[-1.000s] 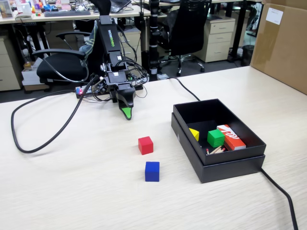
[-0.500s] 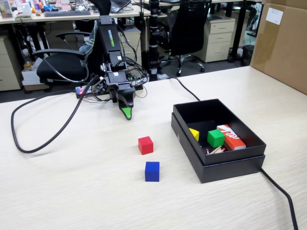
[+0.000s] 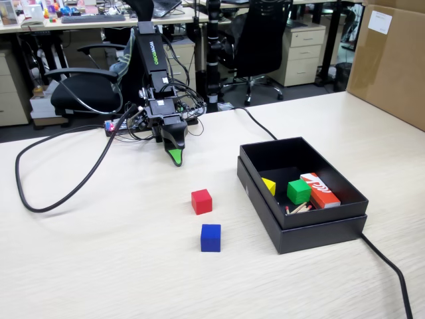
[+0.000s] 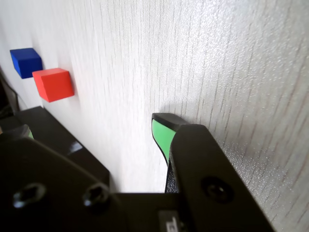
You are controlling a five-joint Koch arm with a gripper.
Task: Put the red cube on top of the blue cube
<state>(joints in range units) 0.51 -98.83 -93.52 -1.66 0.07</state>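
- At the left of the fixed view we see a thick black cable (image 3: 63, 189) looping over the pale wood-grain table (image 3: 99, 266) towards the arm's base.
- Next comes the black arm (image 3: 151, 73), bent down so the gripper (image 3: 174, 158) points at the tabletop, its green-padded tip just above the surface; it holds nothing.
- In the wrist view the gripper (image 4: 166, 133) shows one green-faced tip with the other jaw well apart from it at the left edge, so the jaws stand open.
- The red cube (image 3: 202, 201) sits on the bare table, ahead of the gripper and apart from it; in the wrist view the red cube (image 4: 53, 84) lies at upper left.
- The blue cube (image 3: 210, 237) rests on the table just beside the red one, nearer the camera, not touching it; the wrist view shows the blue cube (image 4: 25, 62) beyond the red.
- To the right stands an open black box (image 3: 302, 229) holding a yellow piece (image 3: 269, 185), a green cube (image 3: 298, 191) and a red-and-white carton (image 3: 320, 190).
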